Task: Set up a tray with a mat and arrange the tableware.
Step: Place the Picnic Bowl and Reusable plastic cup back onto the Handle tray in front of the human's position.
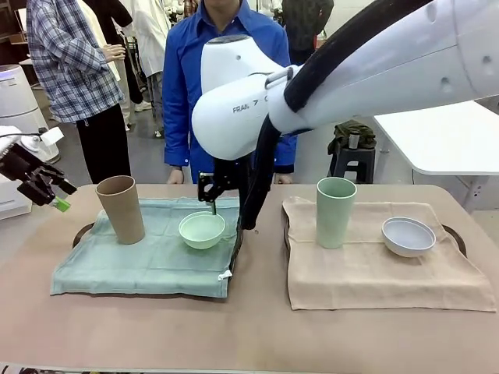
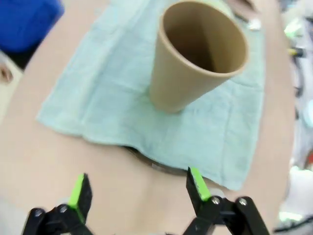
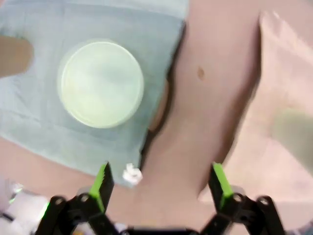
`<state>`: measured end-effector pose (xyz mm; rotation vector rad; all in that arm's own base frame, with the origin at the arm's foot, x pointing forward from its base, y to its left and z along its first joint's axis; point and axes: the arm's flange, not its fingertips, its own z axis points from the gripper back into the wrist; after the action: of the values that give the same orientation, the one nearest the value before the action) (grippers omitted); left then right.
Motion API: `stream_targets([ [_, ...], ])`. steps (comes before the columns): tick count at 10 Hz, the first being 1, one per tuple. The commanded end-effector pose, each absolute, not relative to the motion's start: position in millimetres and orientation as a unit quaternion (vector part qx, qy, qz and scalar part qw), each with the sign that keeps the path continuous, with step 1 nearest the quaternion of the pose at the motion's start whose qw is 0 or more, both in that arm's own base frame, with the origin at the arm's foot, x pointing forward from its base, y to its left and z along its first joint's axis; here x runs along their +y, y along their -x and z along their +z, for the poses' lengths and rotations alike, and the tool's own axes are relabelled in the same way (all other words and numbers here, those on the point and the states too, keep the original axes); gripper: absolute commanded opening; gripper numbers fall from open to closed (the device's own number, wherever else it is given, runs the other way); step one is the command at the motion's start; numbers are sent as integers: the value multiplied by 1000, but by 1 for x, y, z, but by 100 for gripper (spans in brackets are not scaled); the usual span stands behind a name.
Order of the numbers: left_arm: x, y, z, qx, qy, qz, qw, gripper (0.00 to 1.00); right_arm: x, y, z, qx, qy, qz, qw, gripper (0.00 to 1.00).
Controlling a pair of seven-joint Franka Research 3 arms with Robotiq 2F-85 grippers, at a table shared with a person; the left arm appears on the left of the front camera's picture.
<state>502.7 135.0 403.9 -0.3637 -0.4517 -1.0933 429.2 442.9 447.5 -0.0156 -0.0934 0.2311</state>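
On the left tray [image 1: 80, 234] lies a pale teal mat [image 1: 148, 261] with a tan cup [image 1: 120, 209] and a mint-green bowl [image 1: 202, 230] on it. A beige mat [image 1: 374, 269] on the right carries a pale green cup [image 1: 336, 212] and a white bowl [image 1: 408, 236]. My right gripper [image 1: 212, 195] hangs high over the gap between the two mats; in its wrist view the right gripper [image 3: 159, 183] is open and empty. My left gripper [image 1: 47, 191] is raised off the left mat's edge. Its wrist view shows the left gripper [image 2: 137, 191] open, with the tan cup [image 2: 198, 54] ahead.
A person in a blue shirt [image 1: 226, 70] stands at the far edge, behind my right arm [image 1: 351, 70], which spans the middle of the table. Bare tabletop [image 1: 249, 335] runs along the near side. A dark tray rim [image 3: 157, 110] shows beside the teal mat.
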Motion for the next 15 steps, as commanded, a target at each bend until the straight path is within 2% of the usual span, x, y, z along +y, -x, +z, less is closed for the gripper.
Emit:
stream_targets([
  [1, 94, -469, 444, -174, 112, -417, 885, 100, 420, -407, 473, -52, 52, 79, 994, 100],
  [5, 33, -426, 499, -165, 8, -285, 944, 100, 389, -371, 551, -90, 62, 55, 992, 100],
  [7, 15, -408, 529, -151, 7, -275, 949, 100, 385, -356, 577, -97, 64, 49, 992, 100],
  [11, -12, -370, 563, -73, 78, -289, 951, 100, 378, -351, 579, -65, 69, 30, 995, 100],
  [12, -4, -384, 549, -115, 31, -285, 951, 100, 380, -356, 573, -66, 69, 34, 995, 100],
  [15, -4, -384, 549, -115, 31, -285, 951, 100, 376, -355, 585, -78, 73, 49, 993, 100],
])
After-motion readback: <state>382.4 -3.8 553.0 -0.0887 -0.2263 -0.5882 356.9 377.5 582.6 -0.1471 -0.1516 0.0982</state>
